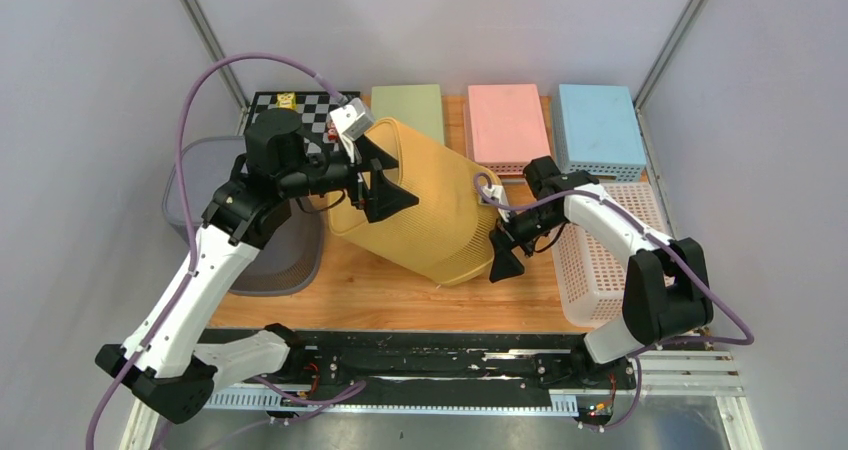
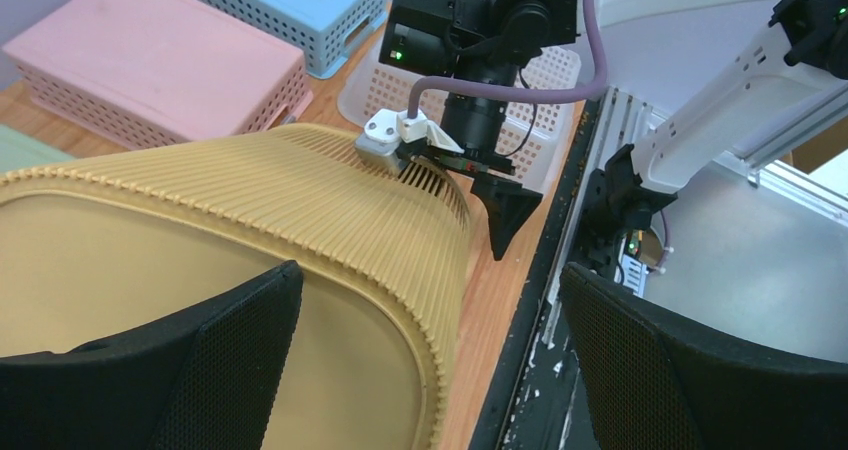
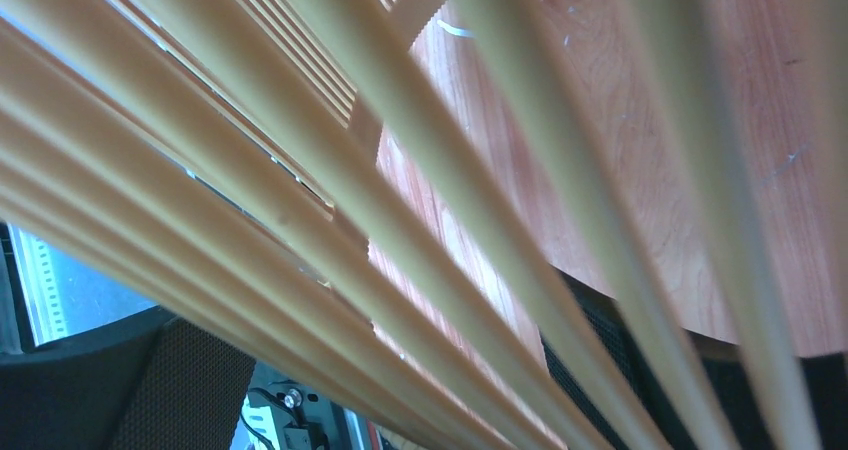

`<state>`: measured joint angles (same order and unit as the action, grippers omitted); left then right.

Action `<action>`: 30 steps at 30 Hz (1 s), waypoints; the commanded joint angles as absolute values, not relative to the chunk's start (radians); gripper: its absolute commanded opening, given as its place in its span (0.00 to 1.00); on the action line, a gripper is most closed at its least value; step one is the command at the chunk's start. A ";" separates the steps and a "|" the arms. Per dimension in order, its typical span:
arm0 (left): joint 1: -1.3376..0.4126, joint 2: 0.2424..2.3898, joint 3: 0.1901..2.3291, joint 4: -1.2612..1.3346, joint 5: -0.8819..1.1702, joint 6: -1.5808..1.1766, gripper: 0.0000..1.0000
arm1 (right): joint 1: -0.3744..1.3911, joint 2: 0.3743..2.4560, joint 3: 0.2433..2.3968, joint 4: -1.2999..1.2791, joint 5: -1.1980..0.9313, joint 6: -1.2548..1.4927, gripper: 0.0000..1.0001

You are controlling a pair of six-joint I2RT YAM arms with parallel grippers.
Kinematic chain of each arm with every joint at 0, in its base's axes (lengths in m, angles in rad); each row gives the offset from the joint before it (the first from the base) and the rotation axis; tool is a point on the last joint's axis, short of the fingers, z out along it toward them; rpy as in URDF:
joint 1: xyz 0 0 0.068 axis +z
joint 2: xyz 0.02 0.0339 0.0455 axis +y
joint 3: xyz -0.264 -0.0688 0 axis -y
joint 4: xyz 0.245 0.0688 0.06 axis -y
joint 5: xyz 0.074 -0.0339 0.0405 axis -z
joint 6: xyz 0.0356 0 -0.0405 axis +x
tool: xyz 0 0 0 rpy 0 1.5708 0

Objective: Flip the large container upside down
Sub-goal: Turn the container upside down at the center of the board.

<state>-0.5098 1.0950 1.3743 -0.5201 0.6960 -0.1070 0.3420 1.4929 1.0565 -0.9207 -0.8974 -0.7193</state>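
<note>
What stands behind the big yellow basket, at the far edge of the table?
A green box shows behind the yellow basket; the basket covers its near part. Left of it lies a checkered board, partly hidden by the left arm.

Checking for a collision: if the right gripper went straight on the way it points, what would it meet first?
The yellow basket: its slatted side sits directly in front of the right gripper, apparently between its open fingers, and fills the wrist view.

Bright, even light w/ soft shadows; top view sharp, right wrist view blurry.
</note>
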 commanded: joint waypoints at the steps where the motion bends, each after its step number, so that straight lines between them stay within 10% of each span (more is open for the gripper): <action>1: -0.580 1.178 1.360 -0.551 0.756 -0.083 1.00 | 0.359 1.480 1.082 -0.997 -0.830 -0.809 1.00; 30: -0.641 1.282 1.412 -0.463 0.823 -0.096 1.00 | 0.150 1.514 1.091 -1.050 -1.133 -0.883 1.00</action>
